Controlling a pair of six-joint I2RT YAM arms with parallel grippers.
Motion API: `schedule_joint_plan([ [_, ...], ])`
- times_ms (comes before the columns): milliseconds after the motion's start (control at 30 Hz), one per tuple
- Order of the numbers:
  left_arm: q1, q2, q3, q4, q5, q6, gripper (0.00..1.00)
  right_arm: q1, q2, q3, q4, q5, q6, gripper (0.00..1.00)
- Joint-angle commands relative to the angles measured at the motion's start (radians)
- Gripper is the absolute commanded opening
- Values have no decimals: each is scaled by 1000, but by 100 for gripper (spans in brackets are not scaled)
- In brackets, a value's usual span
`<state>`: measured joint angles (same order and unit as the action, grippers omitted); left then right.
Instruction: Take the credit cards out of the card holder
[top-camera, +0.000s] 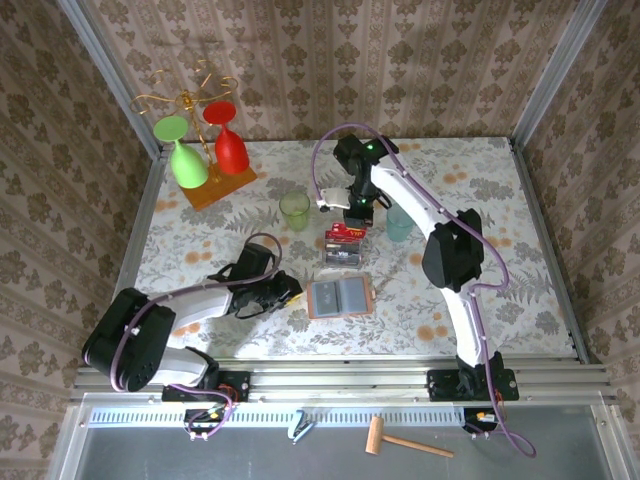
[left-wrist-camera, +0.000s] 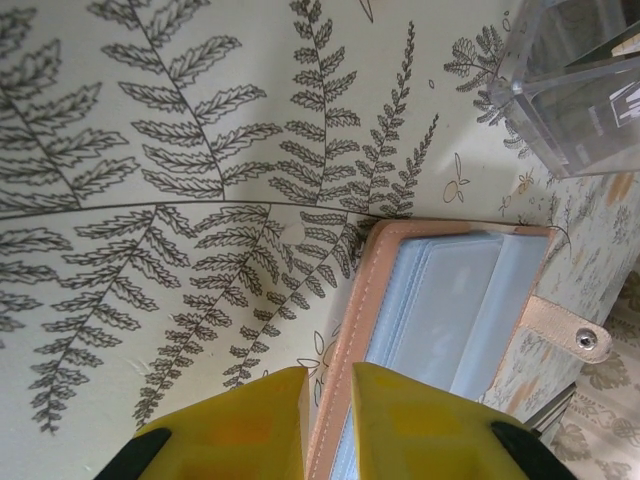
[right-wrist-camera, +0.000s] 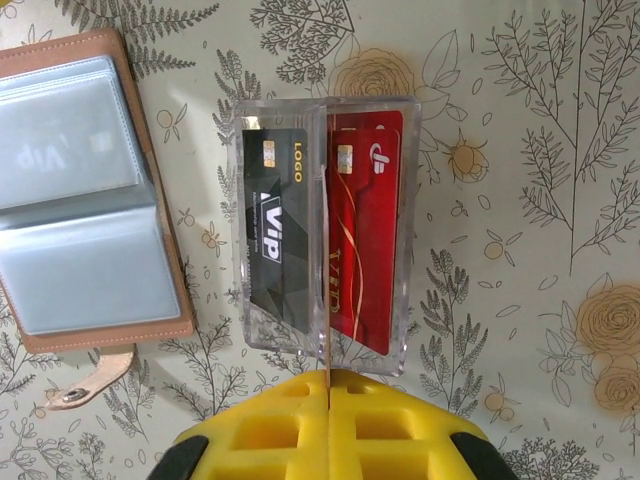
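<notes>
Right wrist view showed the task partly done. Two credit cards, a black card (right-wrist-camera: 275, 230) and a red card (right-wrist-camera: 365, 230), lay side by side in a clear box (right-wrist-camera: 325, 105) on the patterned surface (right-wrist-camera: 520, 200). The card holder (right-wrist-camera: 90, 180) lay spread open just beside the box. Most of its grey-blue pockets looked empty, but faint "Vip" lettering in one pocket suggested a pale card not yet taken out. In the top external view the card holder (top-camera: 340, 297) sat near centre, just nearer than the box. Its long axis ran left to right and its clasp tab (top-camera: 378, 290) pointed right. The cards' long axes also ran left to right, chip ends pointing left. The right tool (right-wrist-camera: 327, 385) sat at the box's far side with its fingers pressed together and nothing visible between them. In the left wrist view, the left tool (left-wrist-camera: 328, 375) had its fingers a narrow gap apart, with the holder's pink left edge running into that gap. Whether it was clamping that edge could not be told.
</notes>
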<state>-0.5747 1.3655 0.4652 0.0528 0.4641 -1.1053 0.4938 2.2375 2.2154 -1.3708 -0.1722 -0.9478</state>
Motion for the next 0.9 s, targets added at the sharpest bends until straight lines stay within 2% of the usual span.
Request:
schedule_joint_plan([
  [0,16,17,30,9,29,28,19,-8,46,65,-75,-25,-26,0],
  [533,36,82,64,19,59,42,19,-14,161,150,-104,-80,-21,0],
  [867,41,81,69,21,61,41,19,-14,163,174,-100,-67,13,20],
])
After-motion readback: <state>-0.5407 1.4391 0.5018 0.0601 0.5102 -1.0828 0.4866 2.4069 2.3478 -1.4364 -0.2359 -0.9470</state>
